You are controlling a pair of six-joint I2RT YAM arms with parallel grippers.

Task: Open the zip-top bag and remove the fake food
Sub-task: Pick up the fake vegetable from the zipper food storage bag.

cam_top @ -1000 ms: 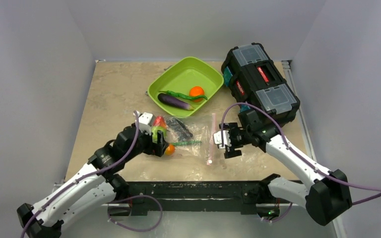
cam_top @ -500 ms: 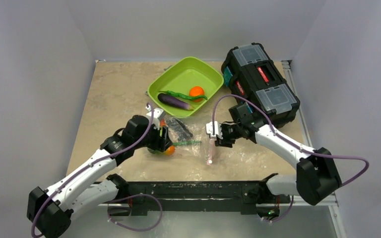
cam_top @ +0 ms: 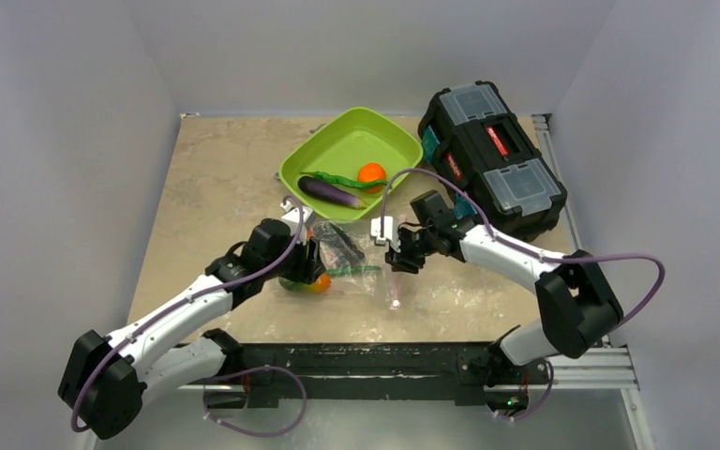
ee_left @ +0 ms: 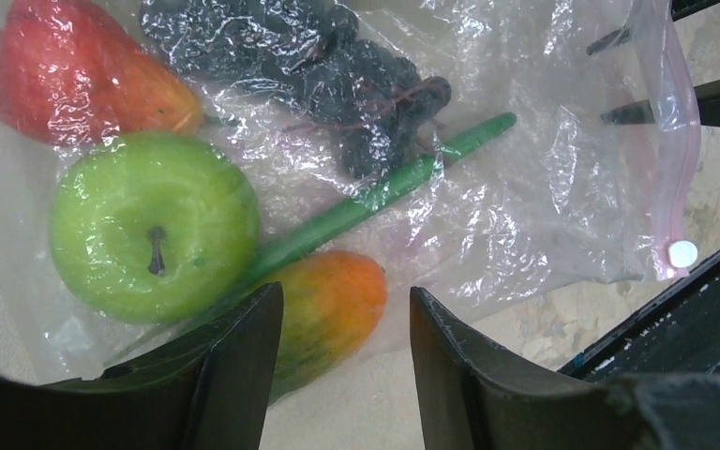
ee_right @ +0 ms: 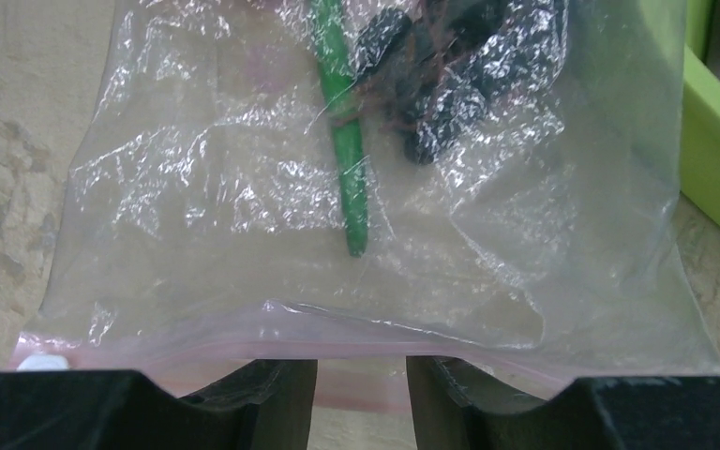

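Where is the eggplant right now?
In the top view, the eggplant lies in the green tray, beside the orange, beyond the zip-top bag.

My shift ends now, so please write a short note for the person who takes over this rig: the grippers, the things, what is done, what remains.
Left gripper: open, over the zip-top bag at the end away from the zip, above the orange-green fruit.
Right gripper: open, fingers at the pink zip strip.
Done: eggplant, orange and green pod lie in the green tray.
To do: red fruit, green apple, grapes, green stalk and the orange-green fruit are inside the bag. I cannot tell whether its mouth is open.
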